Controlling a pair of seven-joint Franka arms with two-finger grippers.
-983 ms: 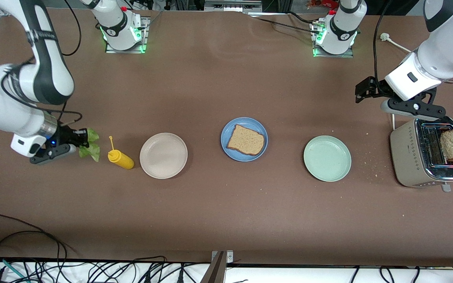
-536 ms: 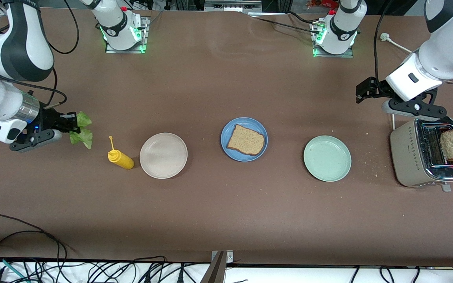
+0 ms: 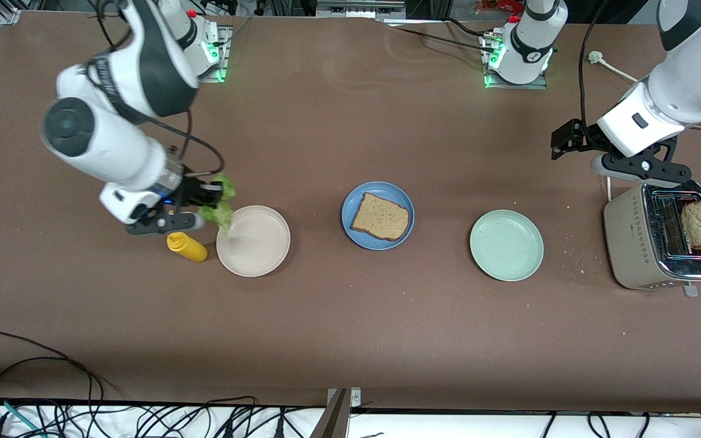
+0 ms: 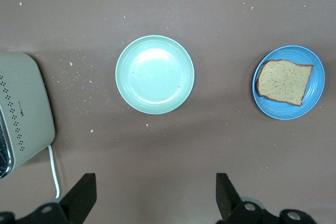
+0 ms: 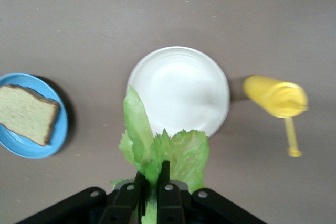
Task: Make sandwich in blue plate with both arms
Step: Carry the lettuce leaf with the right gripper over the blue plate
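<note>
R gripper (image 3: 207,204) w/ lettuce (image 3: 221,207) moved over beige plate (image 3: 259,255)

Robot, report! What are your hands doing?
Right hand holds ruffled green lettuce leaf over beige plate. Left hand open, waiting.

Even, fairly bright overhead light falls on the brown table (image 3: 338,316), with only soft, short shadows beside the blue plate (image 3: 378,215) and the toaster (image 3: 661,243). Green indicator lamps glow at both arm bases. The right wrist view is slightly smeared, the lettuce leaf (image 5: 157,153) and yellow bottle (image 5: 275,99) soft-edged, while the left wrist view is crisp
</note>
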